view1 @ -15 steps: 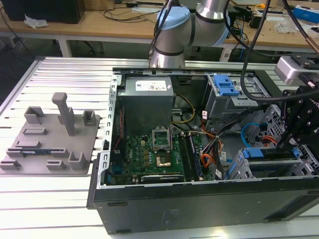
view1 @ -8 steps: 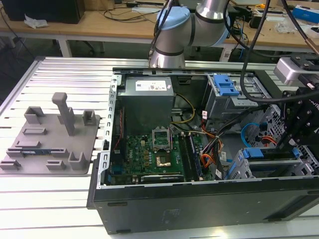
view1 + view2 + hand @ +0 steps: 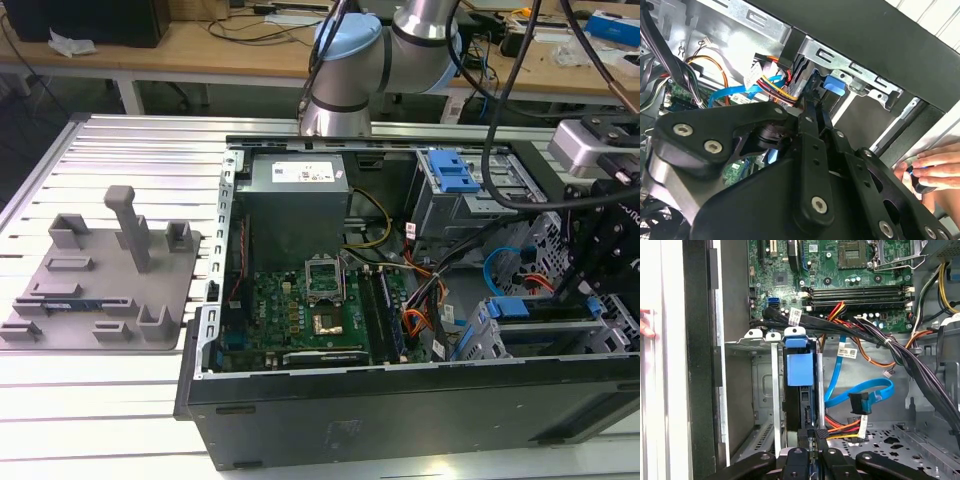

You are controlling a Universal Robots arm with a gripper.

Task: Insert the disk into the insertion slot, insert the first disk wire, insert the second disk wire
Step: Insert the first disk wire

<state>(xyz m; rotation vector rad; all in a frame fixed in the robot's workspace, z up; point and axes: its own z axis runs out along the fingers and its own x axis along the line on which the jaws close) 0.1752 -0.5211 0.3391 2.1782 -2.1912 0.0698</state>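
Disk: silver-grey, blue-framed disk (image 3: 800, 370) is sitting edge-on in the grey sheet-metal insertion slot (image 3: 761, 390).
Tool: black tool (image 3: 814, 436) is resting narrow at its end.
Handling: rigid, dense, shock-sensitive; grip carrier edges.

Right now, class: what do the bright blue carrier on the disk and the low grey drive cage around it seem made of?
Blue carrier: probably moulded plastic; smooth, uniform colour, soft sheen. Grey cage: sheet metal; dull finish, folded tabs, cut-outs.
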